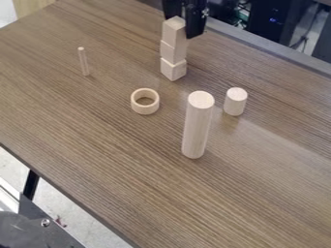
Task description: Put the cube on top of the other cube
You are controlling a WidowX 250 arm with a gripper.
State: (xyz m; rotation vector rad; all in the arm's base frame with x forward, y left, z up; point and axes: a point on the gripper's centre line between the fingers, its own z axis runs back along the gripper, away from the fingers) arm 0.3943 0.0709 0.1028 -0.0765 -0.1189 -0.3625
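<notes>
The black gripper hangs at the top edge, right of centre, close against the upper end of a stack of pale wooden blocks. The top cube has its right side right beside the gripper's black lower part. Below it sits the middle cube, and the bottom cube rests on the table, turned slightly differently from those above. The stack stands upright, with its blocks seeming to touch. Part of the gripper is hidden behind the top cube.
On the brown table stand a tall wooden cylinder in front of the stack, a short cylinder to the right, a wooden ring and a thin peg to the left. The table's back edge runs behind the gripper.
</notes>
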